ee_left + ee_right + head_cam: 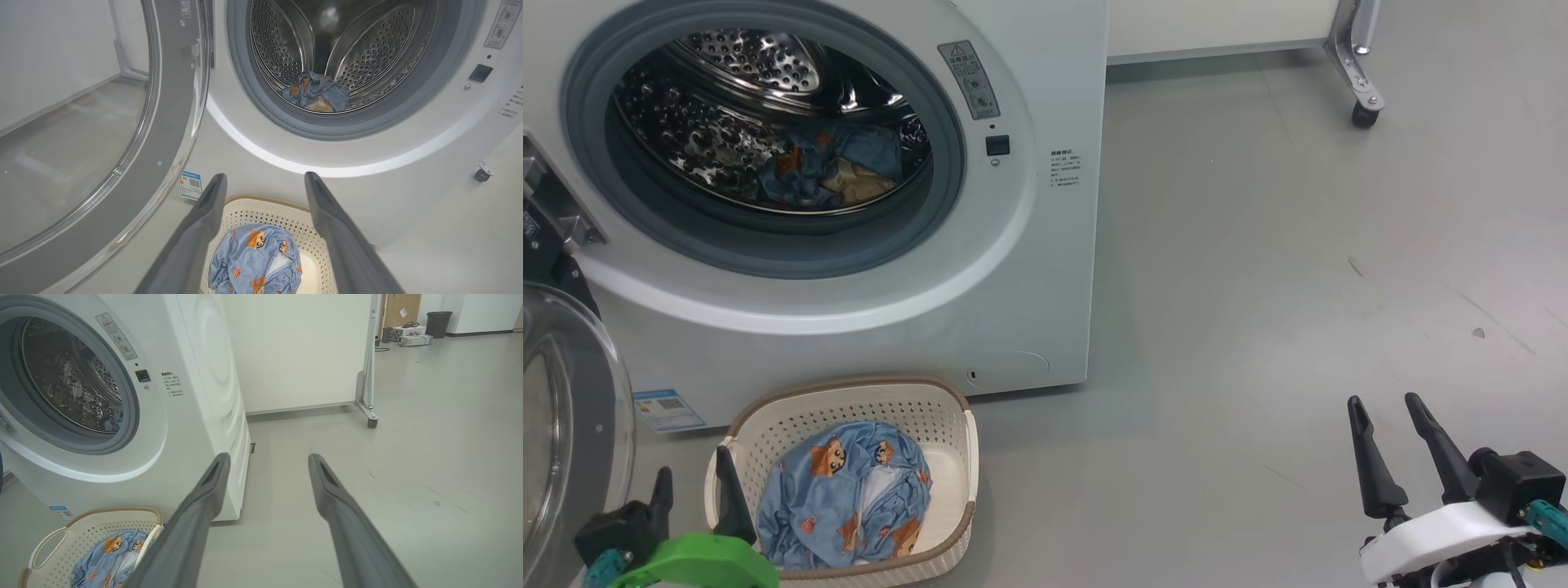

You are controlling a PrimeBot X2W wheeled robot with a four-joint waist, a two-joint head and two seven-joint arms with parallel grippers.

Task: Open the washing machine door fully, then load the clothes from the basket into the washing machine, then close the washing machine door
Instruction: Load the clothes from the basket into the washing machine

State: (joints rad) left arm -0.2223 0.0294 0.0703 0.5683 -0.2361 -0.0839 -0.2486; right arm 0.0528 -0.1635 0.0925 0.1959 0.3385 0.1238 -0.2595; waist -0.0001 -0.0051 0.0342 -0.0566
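Door: the washing machine door stands swung wide at the near left, glass bulge facing the room, so the mouth is free for loading.
Machine: the washing machine fills the far left, its steel drum exposed behind the grey gasket.
Loaded: one blue bear-print garment lies crumpled where the drum curves lowest.
Waiting: the clothes to be loaded lie bunched in the left half of the basket.
Basket: it sits on the floor just in front of the machine, below the mouth, which keeps each lift short.
Left gripper: the left gripper hovers at the basket's near-left edge, fingers spread and empty, aimed over the bunched cloth; it looks poised for a pick.
Right gripper: the right gripper hangs at the near right over bare floor, well apart from basket and machine, fingers spread, holding nothing; probably parked clear.
Stage: door open, loading partly done, closing not yet begun.
Next: the left fingers need to drop onto a raised fold and pinch.
Risk: a trailing sleeve could snag on the basket rim or gasket.
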